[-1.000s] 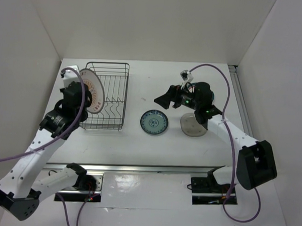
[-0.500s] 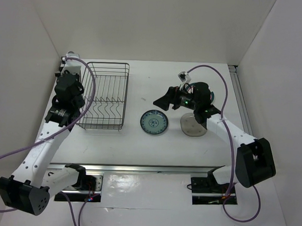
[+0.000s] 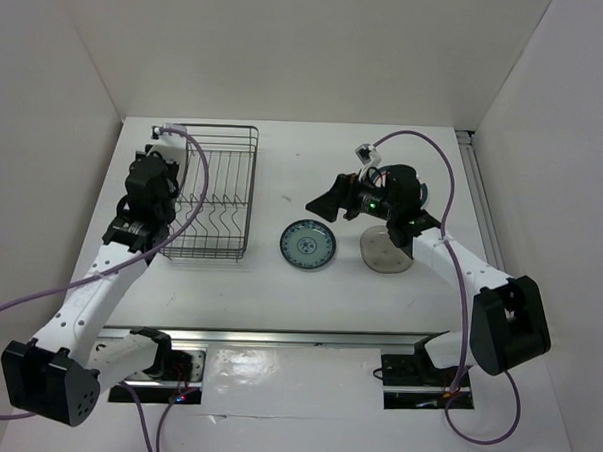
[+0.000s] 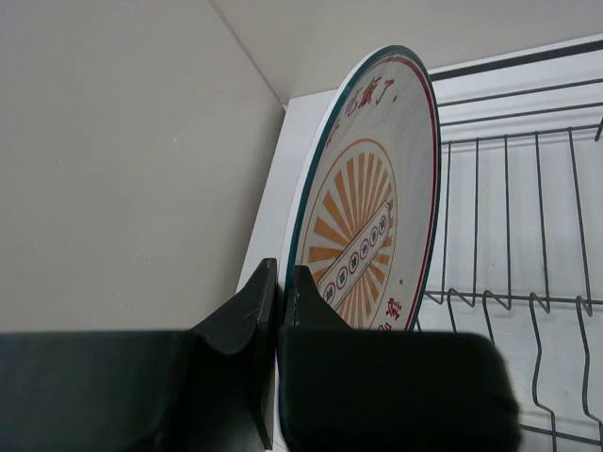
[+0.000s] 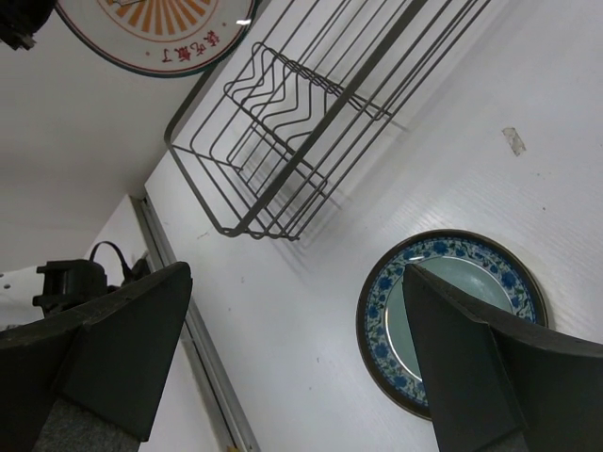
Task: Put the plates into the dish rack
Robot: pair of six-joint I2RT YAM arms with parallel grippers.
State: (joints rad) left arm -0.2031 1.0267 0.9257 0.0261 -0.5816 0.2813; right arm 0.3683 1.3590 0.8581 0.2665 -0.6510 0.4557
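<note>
My left gripper (image 3: pixel 172 165) is shut on the rim of the white plate with the orange sunburst (image 4: pixel 377 198), holding it upright on edge over the left end of the dish rack (image 3: pixel 218 192). From above that plate (image 3: pixel 191 167) shows edge-on. In the left wrist view my fingertips (image 4: pixel 301 292) pinch its lower rim, with rack wires (image 4: pixel 528 235) to the right. The blue-teal plate (image 3: pixel 308 245) lies flat right of the rack. The clear greyish plate (image 3: pixel 385 252) lies beside it, partly under my right arm. My right gripper (image 3: pixel 321 201) hangs open and empty above the blue plate (image 5: pixel 452 320).
White walls close in the table on the left, back and right. A metal rail (image 3: pixel 277 337) runs along the near edge. The rack (image 5: pixel 311 122) is otherwise empty, with its divider prongs free.
My left arm swung the sunburst plate from facing the camera to edge-on and upright, now at the rack's left end. The right arm has barely moved.
</note>
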